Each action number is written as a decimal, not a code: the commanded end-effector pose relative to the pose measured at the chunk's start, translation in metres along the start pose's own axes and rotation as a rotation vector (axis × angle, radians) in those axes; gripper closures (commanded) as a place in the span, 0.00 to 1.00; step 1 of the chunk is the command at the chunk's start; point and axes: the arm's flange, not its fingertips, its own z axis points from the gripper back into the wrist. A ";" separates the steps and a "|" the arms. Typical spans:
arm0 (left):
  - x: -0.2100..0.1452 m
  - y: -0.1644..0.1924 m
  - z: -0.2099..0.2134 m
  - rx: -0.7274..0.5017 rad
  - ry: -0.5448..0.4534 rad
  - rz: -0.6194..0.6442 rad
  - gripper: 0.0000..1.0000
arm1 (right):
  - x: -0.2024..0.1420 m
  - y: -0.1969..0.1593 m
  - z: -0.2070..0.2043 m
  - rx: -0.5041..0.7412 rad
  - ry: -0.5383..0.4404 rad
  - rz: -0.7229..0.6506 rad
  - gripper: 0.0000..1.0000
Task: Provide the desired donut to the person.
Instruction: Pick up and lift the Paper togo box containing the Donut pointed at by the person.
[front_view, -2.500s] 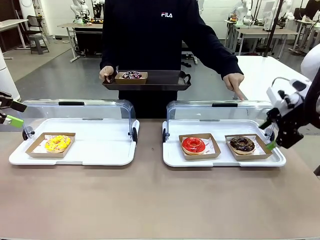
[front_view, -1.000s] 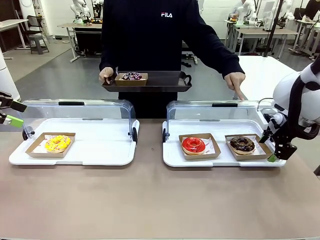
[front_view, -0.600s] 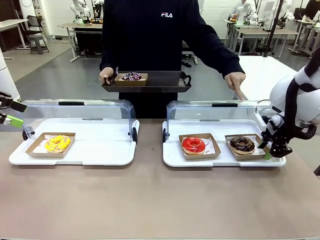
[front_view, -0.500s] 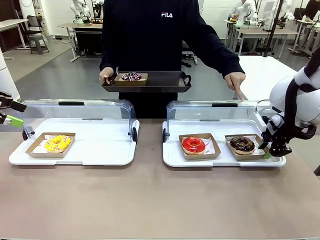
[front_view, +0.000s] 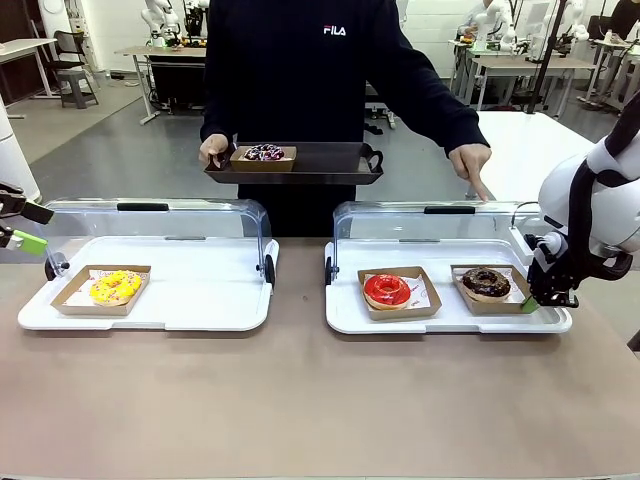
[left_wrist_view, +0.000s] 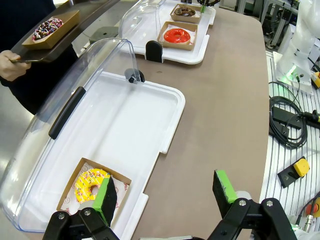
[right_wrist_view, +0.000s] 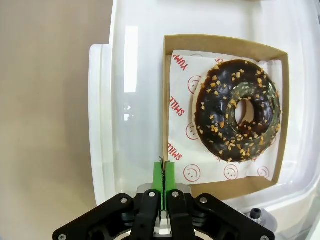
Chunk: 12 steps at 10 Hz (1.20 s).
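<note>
A brown tabletop (front_view: 300, 400) is set in a workshop of desks. "FILA" is read on the person (front_view: 300, 90). In the right wrist view, "SMILE" is printed under the chocolate donut (right_wrist_view: 237, 110). Its box (right_wrist_view: 225, 187), in a white tray (right_wrist_view: 135, 125), is pinched at the rim by the right gripper (right_wrist_view: 163, 175) fingers (right_wrist_view: 157, 177). The left gripper (left_wrist_view: 165, 192) fingers are spread wide.

Bright overhead light falls evenly; shadows on the worktop (front_view: 300, 400) are soft. Glare streaks the lid (left_wrist_view: 100, 70) and tray (right_wrist_view: 131, 100). Wrist views bend at the edges; everything is sharp.
</note>
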 end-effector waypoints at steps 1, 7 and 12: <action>-0.001 0.000 0.000 0.003 0.001 0.006 0.00 | -0.005 -0.007 -0.002 0.012 -0.005 0.013 1.00; -0.001 0.000 0.000 0.003 0.001 0.006 0.00 | -0.003 0.036 0.066 0.016 -0.068 0.064 1.00; -0.001 0.000 0.000 0.003 0.001 0.006 0.00 | 0.007 0.133 0.153 0.013 -0.113 0.260 1.00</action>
